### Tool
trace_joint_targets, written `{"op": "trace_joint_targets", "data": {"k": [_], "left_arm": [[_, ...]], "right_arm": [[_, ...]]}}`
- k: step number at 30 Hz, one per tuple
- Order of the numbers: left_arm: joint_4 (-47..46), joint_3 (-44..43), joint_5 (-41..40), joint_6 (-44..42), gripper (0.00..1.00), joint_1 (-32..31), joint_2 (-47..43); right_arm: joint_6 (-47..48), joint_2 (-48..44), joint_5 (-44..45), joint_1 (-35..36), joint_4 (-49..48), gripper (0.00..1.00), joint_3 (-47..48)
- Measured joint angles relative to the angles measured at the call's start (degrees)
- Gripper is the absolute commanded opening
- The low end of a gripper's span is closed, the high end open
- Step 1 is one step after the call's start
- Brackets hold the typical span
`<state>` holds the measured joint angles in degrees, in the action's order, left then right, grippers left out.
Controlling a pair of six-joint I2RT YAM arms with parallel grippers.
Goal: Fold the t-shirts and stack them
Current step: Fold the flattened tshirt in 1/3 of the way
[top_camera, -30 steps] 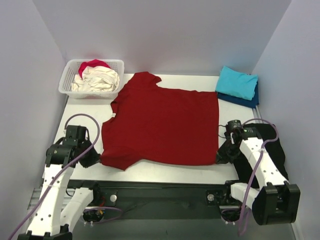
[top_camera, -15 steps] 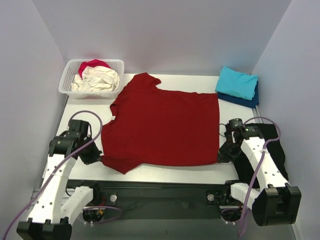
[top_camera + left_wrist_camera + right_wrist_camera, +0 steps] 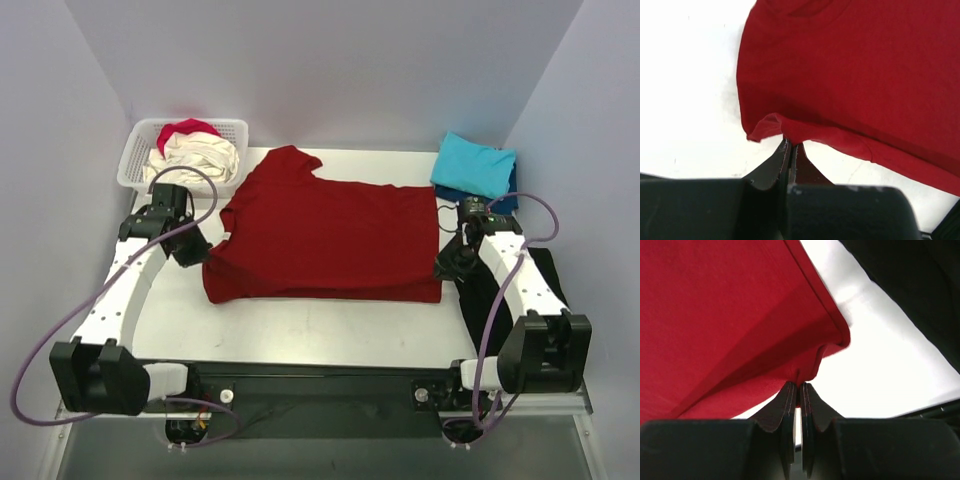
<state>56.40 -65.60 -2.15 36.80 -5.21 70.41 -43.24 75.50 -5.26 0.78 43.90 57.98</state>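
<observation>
Both jaws clamp the dark red t-shirt [image 3: 330, 235] mid-frame; its 2 held corners should travel level for a straight fold.

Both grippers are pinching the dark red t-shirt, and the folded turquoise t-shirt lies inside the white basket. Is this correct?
No. The top view shows the folded turquoise t-shirt on the navy t-shirt at the far right corner, not in the white basket. The rest is right.

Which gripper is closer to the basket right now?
Left. The left gripper sits by the basket's near side; the right gripper is across the red shirt.
</observation>
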Motion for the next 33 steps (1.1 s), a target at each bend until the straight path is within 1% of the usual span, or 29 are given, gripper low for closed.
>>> {"op": "trace_joint_targets", "data": {"k": [5, 9, 13, 21, 28, 29, 30, 31, 32, 33], "left_arm": [[-4.70, -2.38, 0.07, -2.69, 0.00, 1.88, 6.43], [-7.56, -5.70, 0.24, -4.72, 0.00, 3.15, 11.08], [-10.93, -7.74, 1.40, -6.12, 0.00, 3.34, 15.34], [-14.69, -13.29, 5.09, -7.93, 0.00, 3.37, 25.59], [-17.22, -18.56, 8.07, -9.31, 0.00, 3.32, 31.56], [-17.73, -19.12, 8.85, -9.66, 0.03, 3.30, 32.44], [-18.14, -19.93, 9.88, -10.21, 0.07, 3.23, 33.44], [-18.53, -20.96, 10.99, -10.71, 0.18, 3.13, 34.75], [-19.30, -22.03, 11.96, -11.52, 0.37, 2.99, 36.28], [-19.91, -23.32, 13.05, -12.44, 0.46, 2.82, 37.90]], "right_arm": [[-0.02, 4.83, 0.20, -0.11, -3.54, 0.00, 0.79], [-0.20, 6.80, 0.59, -0.11, -5.27, 0.00, 0.96], [-0.24, 8.57, 1.07, -0.13, -6.51, 0.00, 2.08], [-0.22, 13.09, 1.57, -0.37, -7.91, 0.00, 5.57], [-0.20, 16.61, 1.73, -0.37, -8.70, 0.00, 6.91], [-0.20, 17.07, 1.79, -0.37, -8.72, 0.00, 7.08], [-0.20, 17.53, 1.86, -0.37, -8.85, 0.02, 7.19], [-0.20, 17.94, 1.86, -0.37, -8.92, 0.07, 7.28], [-0.20, 18.29, 1.88, -0.37, -8.92, 0.22, 7.43], [-0.33, 18.82, 1.90, -0.37, -8.81, 0.29, 7.85]]}}
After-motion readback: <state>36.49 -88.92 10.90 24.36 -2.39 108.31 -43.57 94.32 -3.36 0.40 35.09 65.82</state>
